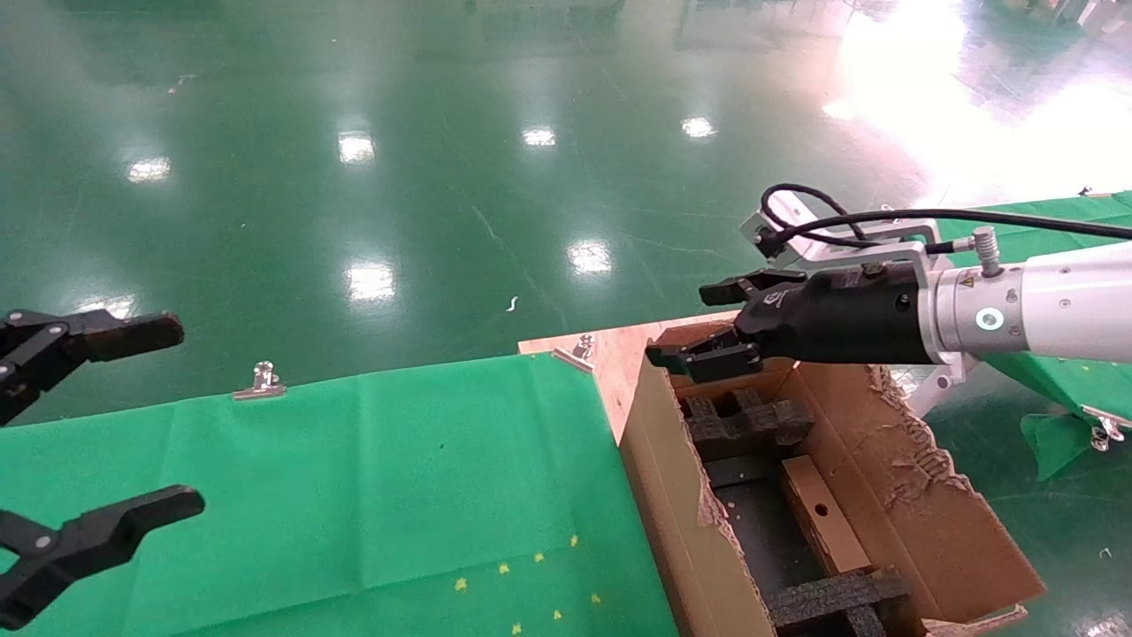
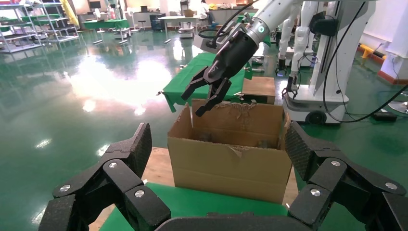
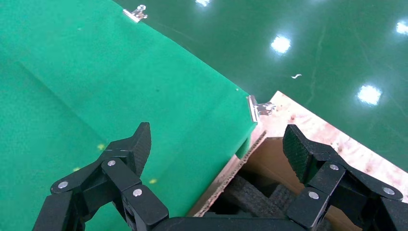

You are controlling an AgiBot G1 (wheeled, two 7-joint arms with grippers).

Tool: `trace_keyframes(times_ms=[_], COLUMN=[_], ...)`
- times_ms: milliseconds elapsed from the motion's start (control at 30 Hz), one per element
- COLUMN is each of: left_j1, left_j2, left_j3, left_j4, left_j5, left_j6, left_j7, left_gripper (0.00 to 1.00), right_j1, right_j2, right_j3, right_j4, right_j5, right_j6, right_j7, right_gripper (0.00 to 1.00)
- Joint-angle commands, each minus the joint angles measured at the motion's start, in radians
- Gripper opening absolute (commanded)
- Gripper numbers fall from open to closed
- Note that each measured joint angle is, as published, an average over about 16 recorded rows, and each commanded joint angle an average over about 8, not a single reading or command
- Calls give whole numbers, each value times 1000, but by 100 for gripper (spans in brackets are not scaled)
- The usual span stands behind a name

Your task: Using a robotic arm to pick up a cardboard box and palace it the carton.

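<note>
The carton [image 1: 665,495] stands open beside the green table, its flaps ragged and black foam inserts [image 1: 747,420] inside. The small brown cardboard box [image 1: 821,518], with one round hole, lies inside the carton between the foam pieces. The robotic arm's right gripper [image 1: 681,324] hovers open and empty over the carton's far end. In the right wrist view, the right gripper [image 3: 217,142] spans the carton's rim [image 3: 231,173]. The left gripper [image 1: 190,416] hangs open and empty over the table's left side. Its own view looks between the open left gripper [image 2: 219,144] at the carton [image 2: 226,166].
A green cloth [image 1: 380,495] covers the table, held by metal clips [image 1: 263,380]. A bare wooden corner [image 1: 610,349] meets the carton. A second green-covered table [image 1: 1061,372] lies behind the right arm. Glossy green floor surrounds everything. A white robot base [image 2: 315,103] stands beyond the carton.
</note>
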Motion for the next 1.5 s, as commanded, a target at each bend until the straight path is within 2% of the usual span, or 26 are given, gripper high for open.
trace_keyframes(times_ms=[33,200,1500], left_j1=[0,0,0], left_j2=[0,0,0], left_j3=[0,0,0], left_j4=[0,0,0], left_j5=[0,0,0], left_j6=[0,0,0], left_j7=[0,0,0], left_gripper=[100,100,100], right_j1=[1,-50,-565], right_j2=[-1,-15,-156], right_j3=[-4,74,867], right_j4=[-8,-3,27], right_j5=[-9,8,168], right_j6=[7,-36,-462], right_j7=[6,-24,-327], right_gripper=[100,100,100])
